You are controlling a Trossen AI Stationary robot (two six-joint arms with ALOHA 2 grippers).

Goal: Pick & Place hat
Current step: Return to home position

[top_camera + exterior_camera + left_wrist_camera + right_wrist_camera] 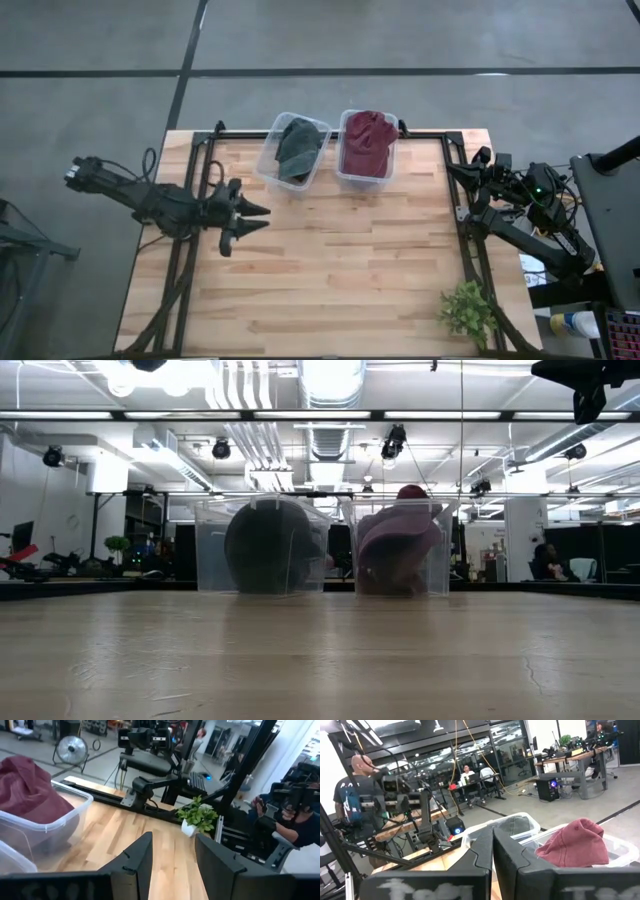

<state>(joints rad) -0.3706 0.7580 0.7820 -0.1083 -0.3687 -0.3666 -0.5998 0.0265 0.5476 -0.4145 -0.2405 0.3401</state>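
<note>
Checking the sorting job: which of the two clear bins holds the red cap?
The right bin holds the red cap; the left bin holds a gray cap.

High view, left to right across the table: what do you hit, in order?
left gripper, open → left bin holding the gray cap → right bin holding the red cap. The plant and the right gripper share the same stretch, so their order is left out.
</note>
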